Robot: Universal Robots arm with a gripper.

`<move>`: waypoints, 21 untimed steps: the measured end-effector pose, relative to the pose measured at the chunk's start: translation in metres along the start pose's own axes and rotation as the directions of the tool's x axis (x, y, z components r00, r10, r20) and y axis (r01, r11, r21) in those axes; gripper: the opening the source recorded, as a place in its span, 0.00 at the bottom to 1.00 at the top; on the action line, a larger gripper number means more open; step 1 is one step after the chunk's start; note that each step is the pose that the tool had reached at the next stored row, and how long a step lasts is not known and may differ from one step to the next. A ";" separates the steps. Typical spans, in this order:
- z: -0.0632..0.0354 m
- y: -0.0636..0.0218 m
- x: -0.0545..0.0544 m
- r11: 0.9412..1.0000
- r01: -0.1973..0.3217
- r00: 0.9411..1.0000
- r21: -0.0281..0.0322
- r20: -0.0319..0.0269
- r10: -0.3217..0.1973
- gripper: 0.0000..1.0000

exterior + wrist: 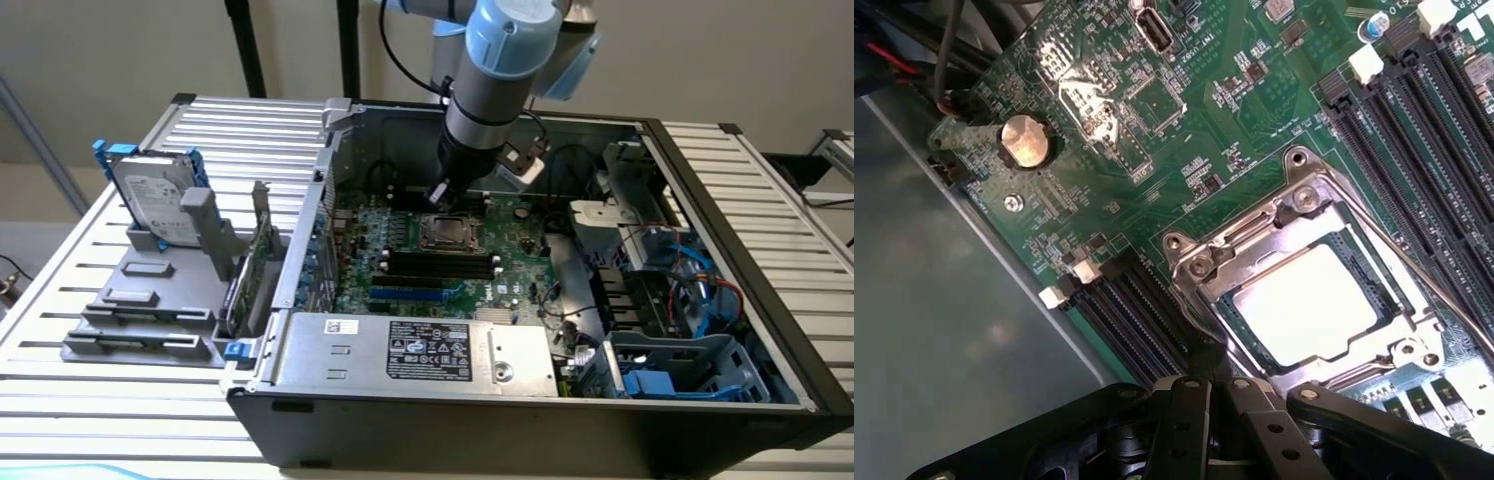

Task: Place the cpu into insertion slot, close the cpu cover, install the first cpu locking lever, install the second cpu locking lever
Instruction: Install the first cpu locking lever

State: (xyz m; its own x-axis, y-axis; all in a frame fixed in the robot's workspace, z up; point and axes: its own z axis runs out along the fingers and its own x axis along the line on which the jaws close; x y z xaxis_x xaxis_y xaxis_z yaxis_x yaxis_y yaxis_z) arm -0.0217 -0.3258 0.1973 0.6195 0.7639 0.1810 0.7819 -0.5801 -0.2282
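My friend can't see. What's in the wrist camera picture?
A shiny silver cpu sits in its insertion slot on a green board, with the cpu cover framing it. The robot's black claw is shut, right beside the slot's edge. A round coin battery and long black memory slots are nearby.

The cpu (1309,300) lies silver face up in the insertion slot (1239,322), with the cpu cover (1304,215) closed flat around it. The claw (1214,395) hangs with its black fingers (1189,430) drawn together just beside the socket's corner. Black memory slots (1129,315) flank the socket on the green motherboard (1194,130), and a round coin battery (1024,140) sits near the board's edge.
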 end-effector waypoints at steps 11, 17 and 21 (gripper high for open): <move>0.0002 0.0014 0.000 1.000 0.001 1.000 0.000 0.000 -0.001 0.11; -0.0003 0.0023 -0.001 1.000 0.001 1.000 0.000 0.000 -0.001 0.11; -0.0002 0.0025 -0.001 1.000 0.002 1.000 0.000 0.000 -0.002 0.11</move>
State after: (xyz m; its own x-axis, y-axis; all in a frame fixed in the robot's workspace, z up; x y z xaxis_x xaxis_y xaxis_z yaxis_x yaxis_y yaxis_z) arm -0.0207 -0.3285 0.1967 0.6176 0.7653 0.1811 0.7833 -0.5782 -0.2282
